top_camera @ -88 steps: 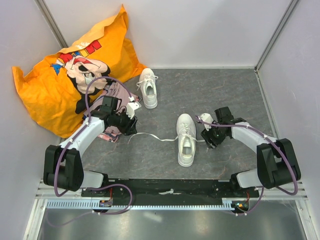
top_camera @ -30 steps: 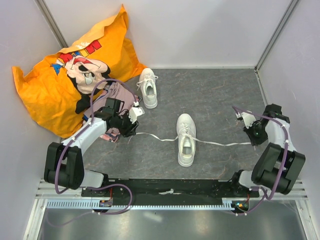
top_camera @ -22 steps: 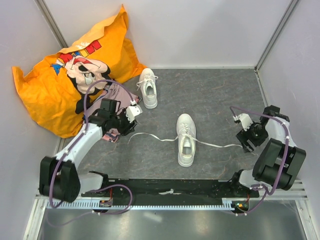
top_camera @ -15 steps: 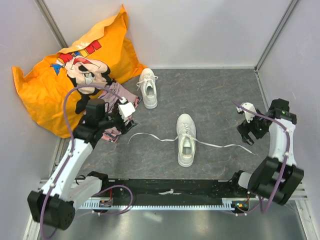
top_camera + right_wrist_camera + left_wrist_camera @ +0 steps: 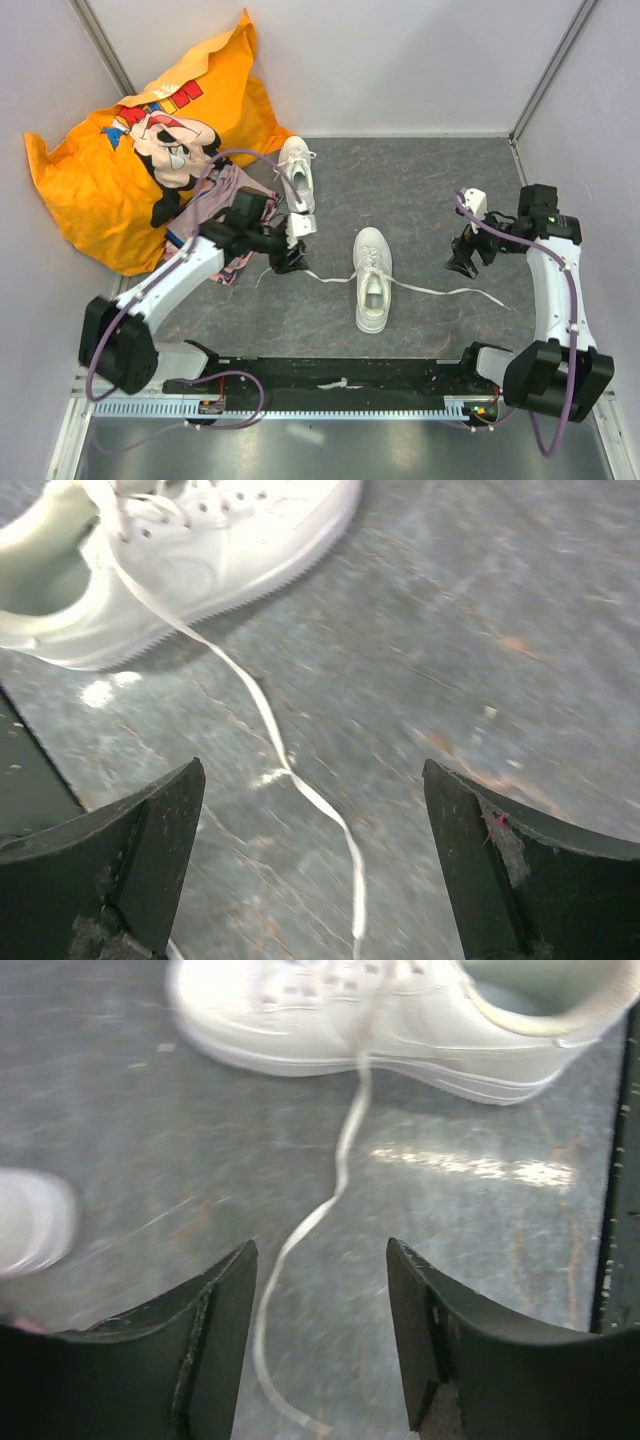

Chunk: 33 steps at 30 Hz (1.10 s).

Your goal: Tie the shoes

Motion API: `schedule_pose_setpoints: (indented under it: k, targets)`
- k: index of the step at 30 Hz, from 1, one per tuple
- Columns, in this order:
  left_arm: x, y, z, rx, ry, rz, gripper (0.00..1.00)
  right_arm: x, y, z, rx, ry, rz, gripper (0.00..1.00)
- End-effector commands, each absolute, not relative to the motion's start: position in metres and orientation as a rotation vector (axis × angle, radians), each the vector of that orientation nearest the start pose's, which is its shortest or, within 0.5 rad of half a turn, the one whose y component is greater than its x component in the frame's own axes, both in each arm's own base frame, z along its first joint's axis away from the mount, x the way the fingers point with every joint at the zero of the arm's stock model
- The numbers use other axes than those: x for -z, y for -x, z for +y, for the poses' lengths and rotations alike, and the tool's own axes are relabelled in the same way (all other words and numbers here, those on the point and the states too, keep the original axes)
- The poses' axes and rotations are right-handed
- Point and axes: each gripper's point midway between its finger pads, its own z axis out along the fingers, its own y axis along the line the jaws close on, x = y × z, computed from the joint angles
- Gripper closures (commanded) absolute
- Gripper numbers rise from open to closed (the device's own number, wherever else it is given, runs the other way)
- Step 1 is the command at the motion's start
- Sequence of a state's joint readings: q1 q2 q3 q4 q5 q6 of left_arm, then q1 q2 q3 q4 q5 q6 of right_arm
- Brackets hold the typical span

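Observation:
Two white shoes lie on the grey floor: the near shoe in the middle and the far shoe behind it. The near shoe's laces lie loose, one lace running left and the other lace running right. My left gripper hovers open over the left lace's end. In the left wrist view that lace runs from the shoe down between the fingers. My right gripper stands wide open above the right lace, which leads from the shoe. Neither gripper holds anything.
A large orange cushion with a cartoon print fills the back left corner. A pinkish garment lies beside it under my left arm. Grey walls close in left, back and right, and a black rail runs along the near edge.
The right gripper has opened, let go of the taut lace and moved inward from the right wall. The left arm has swung right from the garment toward the near shoe.

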State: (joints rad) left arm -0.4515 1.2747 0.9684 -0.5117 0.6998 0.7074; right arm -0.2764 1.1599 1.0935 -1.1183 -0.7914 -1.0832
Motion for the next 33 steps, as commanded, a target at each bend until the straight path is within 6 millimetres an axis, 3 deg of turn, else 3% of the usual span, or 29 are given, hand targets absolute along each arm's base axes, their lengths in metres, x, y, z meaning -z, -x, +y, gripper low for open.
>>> schedule_pose_setpoints:
  k: [1,8,18,24,33]
  targets:
    - [-0.141,-0.243,-0.269,0.824,-1.597,1.627,0.42,-0.163,-0.245,0.038,-0.559,0.951,2.211,0.02]
    - [-0.098,-0.252,-0.309,0.891,-1.608,1.723,0.56,-0.137,-0.230,0.034,-0.595,0.902,2.348,0.02]
    - [-0.068,-0.247,-0.341,0.925,-1.679,1.742,0.59,-0.111,-0.218,0.035,-0.636,0.981,2.371,0.04]
    - [-0.066,-0.247,-0.352,0.948,-1.675,1.724,0.60,-0.104,-0.209,0.043,-0.640,1.074,2.342,0.06]
    - [-0.070,-0.241,-0.359,1.008,-1.670,1.706,0.73,-0.099,-0.215,0.050,-0.662,1.076,2.354,0.09]
